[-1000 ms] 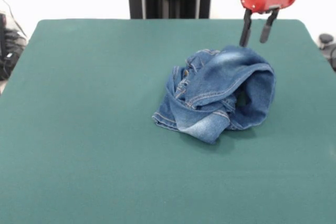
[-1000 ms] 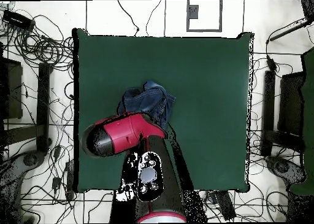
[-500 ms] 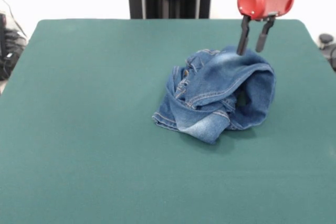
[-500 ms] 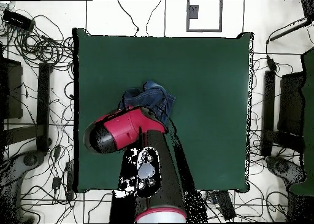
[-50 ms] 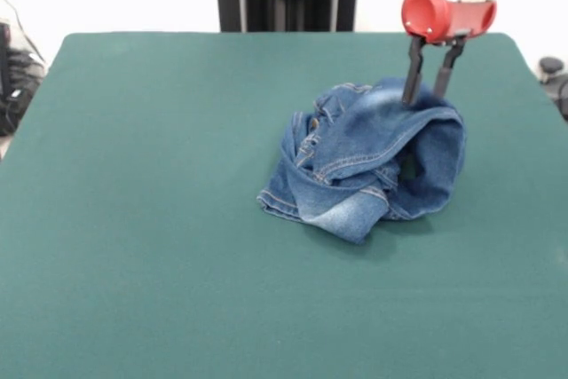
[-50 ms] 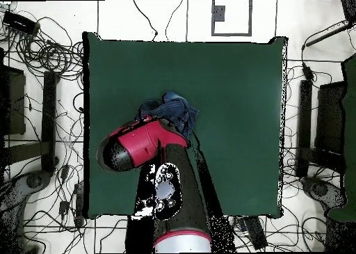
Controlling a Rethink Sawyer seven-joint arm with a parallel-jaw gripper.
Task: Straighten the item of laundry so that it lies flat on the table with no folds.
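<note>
So we're looking at the jeans (image 5: 364, 161) sitting in a crumpled heap on the table (image 5: 133, 246), a bit right of the middle in the front view and closer to the far edge than the near one. They're bunched up and folded over themselves, with a pale faded patch showing on top and another on the flap hanging toward the front. Tan stitching is running along the seams.

Our gripper (image 5: 426, 95) is moving level, pointing down at a slight tilt, with its red housing over the far right part of the heap. The two dark fingers (image 5: 412, 77) are standing spread apart, with a visible gap between them, and the tips are right at the top edge of the denim. We can't tell whether they're actually pressing into the fabric or just touching it; nothing is being pinched between them.

From overhead, the arm (image 6: 139, 145) is covering most of the pile, so we're only seeing a strip of denim (image 6: 170, 112) poking out past it, left of the table's center.
</note>
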